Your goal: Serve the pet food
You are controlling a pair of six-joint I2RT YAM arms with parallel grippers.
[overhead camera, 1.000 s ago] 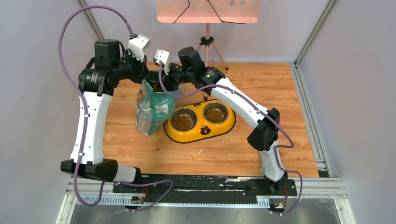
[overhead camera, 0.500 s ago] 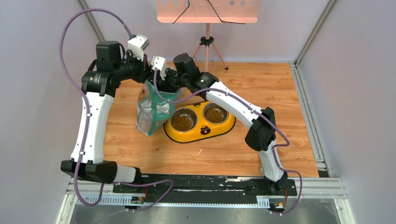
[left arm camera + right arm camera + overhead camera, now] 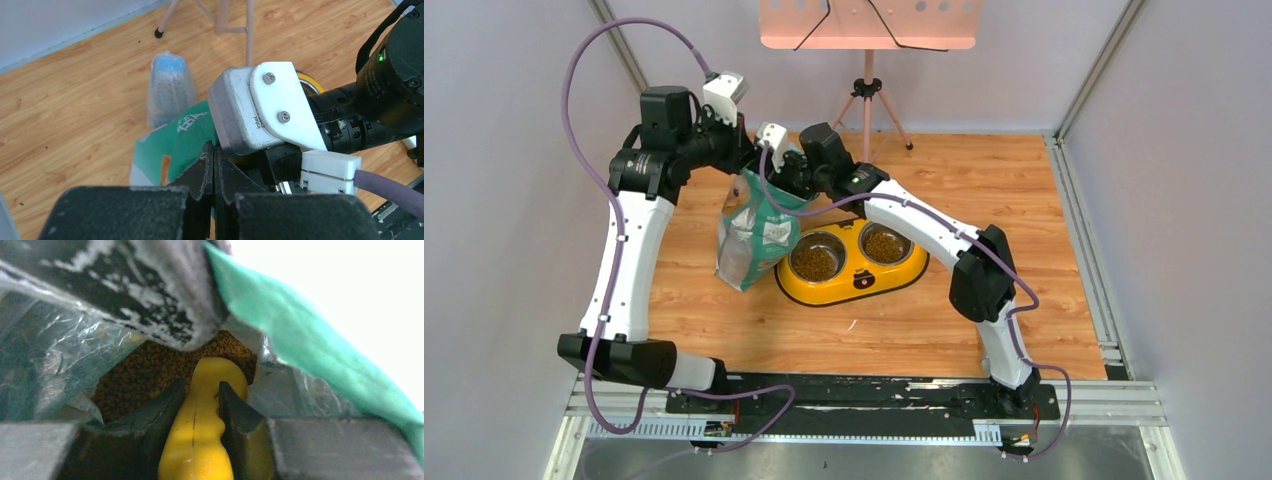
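The green-and-white bag (image 3: 750,235) stands upright on the wooden floor, left of the yellow double bowl (image 3: 852,288). Both steel bowls hold brown kibble (image 3: 814,263). My left gripper (image 3: 214,152) is shut on the bag's top edge (image 3: 185,135) and holds it up. My right gripper (image 3: 200,390) is inside the bag's mouth, shut on the yellow scoop handle (image 3: 197,435). The scoop's far end points at the heap of brown kibble (image 3: 145,372) in the bag. The scoop's bowl is hidden.
A tripod stand (image 3: 869,95) with a pink panel stands behind the bag. A clear packet with blue contents (image 3: 169,87) lies on the floor behind the bag. Grey walls close in left and right.
The right gripper has moved down into the bag's mouth with the scoop. The left gripper has shifted slightly right, still holding the bag's top. The bowls have not moved.
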